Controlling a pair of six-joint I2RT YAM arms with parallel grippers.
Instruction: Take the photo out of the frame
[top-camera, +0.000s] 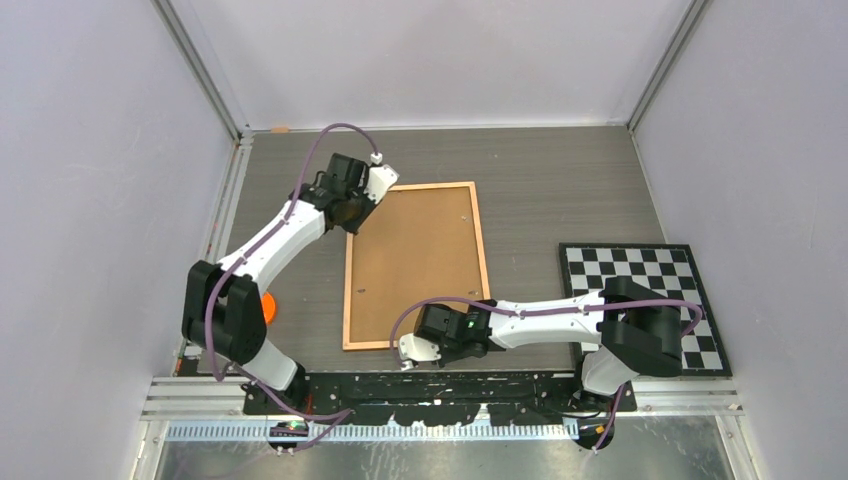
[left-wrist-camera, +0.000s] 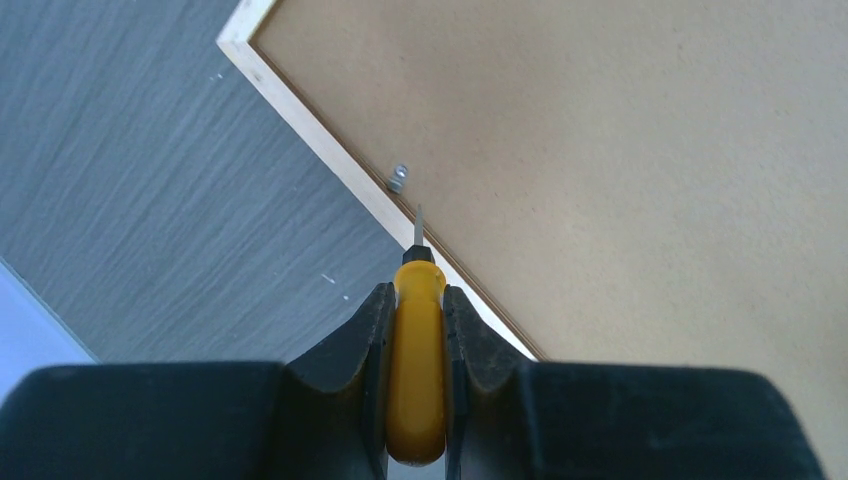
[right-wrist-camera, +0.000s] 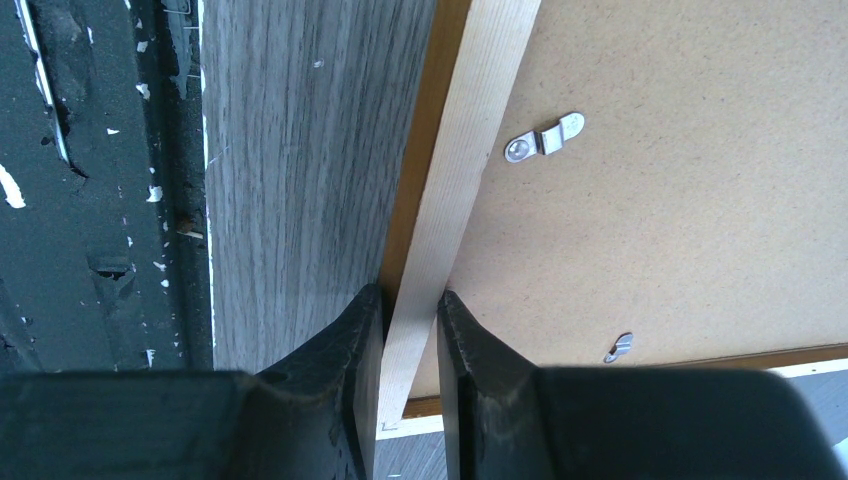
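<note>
The frame (top-camera: 481, 250) lies face down on the table, its plain brown backing board (top-camera: 415, 265) facing up. The photo is hidden beneath that board. My left gripper (top-camera: 353, 216) hovers over the frame's far left corner, shut on a yellow-handled screwdriver (left-wrist-camera: 418, 340). The screwdriver's metal tip (left-wrist-camera: 419, 222) points at the pale border (left-wrist-camera: 320, 145), just short of a small metal clip (left-wrist-camera: 397, 178). My right gripper (right-wrist-camera: 411, 305) is shut on the frame's border (right-wrist-camera: 470, 150) at the near edge, one finger outside and one on the board. Two turn clips (right-wrist-camera: 543, 140) (right-wrist-camera: 619, 347) sit close by.
A black-and-white checkered mat (top-camera: 650, 300) lies to the right of the frame, partly under the right arm. A small orange object (top-camera: 267, 308) shows beside the left arm's base. Walls close in the table on three sides, and a black rail (right-wrist-camera: 100, 200) runs along the near edge.
</note>
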